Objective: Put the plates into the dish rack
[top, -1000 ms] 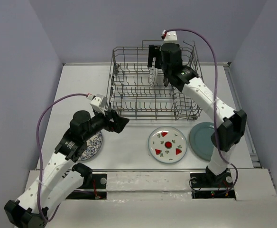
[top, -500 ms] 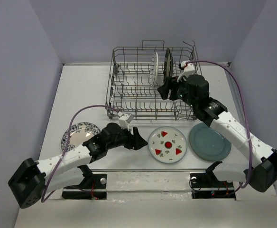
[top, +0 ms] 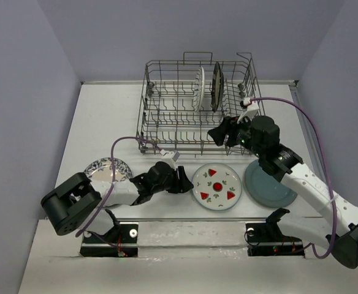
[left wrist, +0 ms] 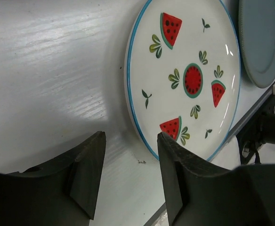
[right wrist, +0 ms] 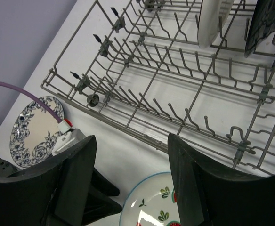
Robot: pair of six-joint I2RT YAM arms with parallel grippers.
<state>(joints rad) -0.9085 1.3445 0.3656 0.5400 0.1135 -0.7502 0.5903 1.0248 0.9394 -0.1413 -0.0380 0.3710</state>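
The dish rack [top: 147, 113] stands at the back of the table. In it the white striped plate [top: 198, 87] and the dark plate [top: 216, 86] stand upright side by side. The fruit plate [top: 217, 186] and the teal plate [top: 270, 184] lie flat in front of it. The blue floral plate [top: 102, 168] lies at the left, partly hidden by my left arm. My left gripper [top: 185, 182] is open and low on the table, its jaws astride the fruit plate's [left wrist: 189, 75] left rim. My right gripper [top: 219, 133] is open and empty above the rack's front right corner.
In the right wrist view the rack's front rim [right wrist: 135, 132] runs across, with free tines behind it, the floral plate [right wrist: 34, 129] at the left and the fruit plate [right wrist: 151, 207] below. Walls close the table at the back and both sides.
My right gripper has drawn back out of the rack, and the dark plate now shows upright beside the striped one. My left arm swung right and down to the fruit plate's edge.
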